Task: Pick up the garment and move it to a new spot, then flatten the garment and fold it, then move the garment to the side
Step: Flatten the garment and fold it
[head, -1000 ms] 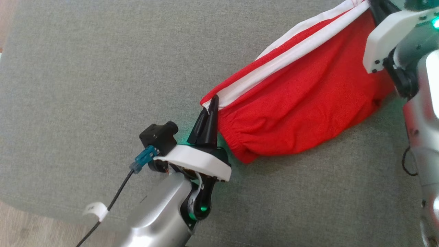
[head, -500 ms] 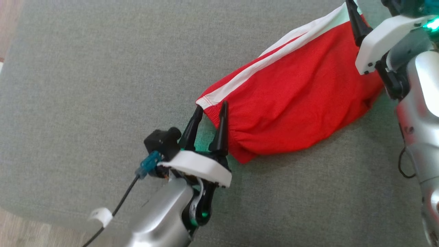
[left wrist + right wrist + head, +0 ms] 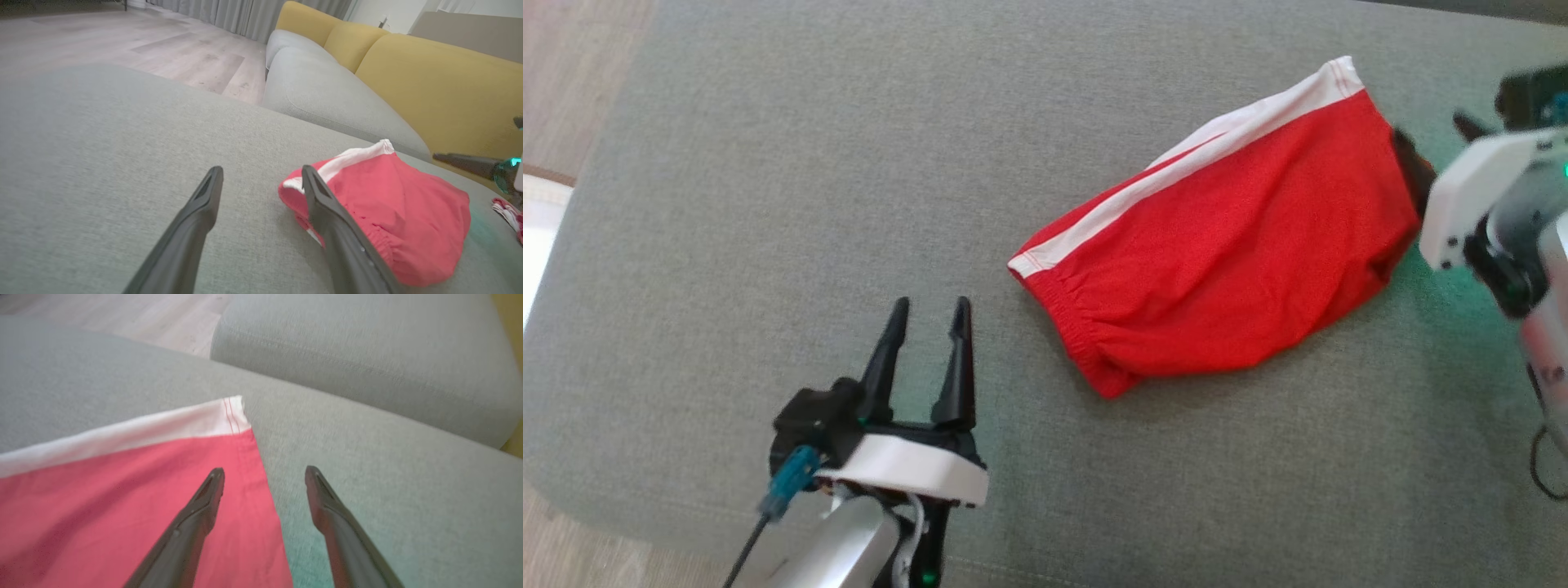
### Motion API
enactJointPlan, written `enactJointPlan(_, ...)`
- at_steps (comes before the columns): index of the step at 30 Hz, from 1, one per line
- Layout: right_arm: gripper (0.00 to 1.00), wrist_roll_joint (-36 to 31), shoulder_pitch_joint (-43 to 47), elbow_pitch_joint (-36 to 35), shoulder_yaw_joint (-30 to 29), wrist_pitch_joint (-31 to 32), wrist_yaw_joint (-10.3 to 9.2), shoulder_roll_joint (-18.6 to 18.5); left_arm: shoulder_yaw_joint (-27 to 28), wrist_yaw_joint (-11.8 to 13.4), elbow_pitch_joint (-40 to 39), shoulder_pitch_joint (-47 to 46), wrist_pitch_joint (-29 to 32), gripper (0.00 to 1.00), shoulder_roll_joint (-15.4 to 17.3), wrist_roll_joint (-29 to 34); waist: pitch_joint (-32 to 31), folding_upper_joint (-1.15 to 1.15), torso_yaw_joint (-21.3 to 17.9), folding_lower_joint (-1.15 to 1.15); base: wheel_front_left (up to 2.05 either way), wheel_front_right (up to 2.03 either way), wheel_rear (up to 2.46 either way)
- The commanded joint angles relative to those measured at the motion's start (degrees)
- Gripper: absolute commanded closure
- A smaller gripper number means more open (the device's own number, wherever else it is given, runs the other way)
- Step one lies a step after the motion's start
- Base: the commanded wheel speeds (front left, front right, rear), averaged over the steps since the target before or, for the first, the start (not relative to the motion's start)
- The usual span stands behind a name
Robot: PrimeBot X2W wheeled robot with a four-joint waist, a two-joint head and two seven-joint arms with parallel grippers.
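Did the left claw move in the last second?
Yes. The left claw has opened and backed off the red shorts, toward the near edge of the grey cushion.

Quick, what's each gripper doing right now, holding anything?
Left gripper: open, holding nothing, apart from the red garment.
Right gripper: open, holding nothing, at the garment's edge.

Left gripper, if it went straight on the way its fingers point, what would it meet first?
Probably bare grey cushion: the left gripper, fingers open, points past the red shorts, which lie to its right; depth is unclear.
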Motion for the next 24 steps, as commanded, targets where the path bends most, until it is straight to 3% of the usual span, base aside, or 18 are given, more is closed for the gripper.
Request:
enactJointPlan(1, 0.0, 1.1, -0.1, -1.6, 0.8, 0.5, -0.04, -1.0, 2.5, 0.5, -2.3, 0.0, -0.5, 0.0, 1.3, 0.5, 0.0, 0.0, 0.4, 0.01, 0.0, 0.0, 0.0)
enactJointPlan(10, 0.0, 6.8, 2.1, -0.4, 2.5, 5.0, -0.04, -1.9, 6.4, 2.7, -6.8, 3.4, -0.5, 0.0, 4.1, 2.6, 1.6, 0.0, 1.7, 0.01, 0.0, 0.0, 0.0)
enactJointPlan(11, 0.04, 7.3, 2.2, -0.4, 2.9, 5.3, -0.04, -1.8, 6.7, 2.7, -7.0, 3.6, -0.5, 0.0, 4.1, 2.6, 1.7, 0.0, 1.8, 0.01, 0.0, 0.0, 0.0)
enactJointPlan(12, 0.14, 7.7, 2.3, -0.5, 3.3, 5.6, -0.04, -1.7, 6.9, 2.8, -7.2, 3.8, -0.5, 0.0, 4.1, 2.7, 1.8, 0.0, 1.9, 0.01, 0.0, 0.0, 0.0)
enactJointPlan(13, 0.4, 8.2, 2.3, -0.5, 3.7, 5.9, -0.04, -1.5, 7.2, 2.8, -7.4, 3.9, -0.5, 0.0, 4.0, 2.7, 1.9, 0.0, 2.0, 0.01, 0.0, 0.0, 0.0)
enactJointPlan(14, 0.54, 8.7, 2.4, -0.4, 4.2, 6.4, -0.04, -1.2, 7.4, 2.8, -7.5, 4.1, -0.5, 0.0, 4.0, 2.8, 1.9, 0.0, 2.0, 0.01, 0.0, 0.0, 0.0)
enactJointPlan(17, 0.8, 10.2, 2.3, -0.1, 4.6, 6.8, -0.04, -0.4, 7.8, 2.7, -7.7, 4.3, -0.5, 0.0, 3.7, 3.0, 2.0, 0.0, 2.0, 0.01, 0.0, 0.0, 0.0)
enactJointPlan(20, 1.0, 10.7, 1.8, 0.9, 3.8, 5.1, -0.04, 0.5, 8.2, 2.5, -7.9, 4.4, -0.5, 0.0, 3.5, 3.3, 2.0, 0.0, 1.8, 0.01, 0.0, 0.0, 0.0)
enactJointPlan(24, 1.0, 10.1, 0.8, 2.1, 3.6, 2.1, -0.04, 1.7, 8.9, 2.4, -7.8, 4.4, -0.5, 0.0, 3.5, 3.7, 2.0, 0.0, 0.8, 0.01, 0.0, 0.0, 0.0)
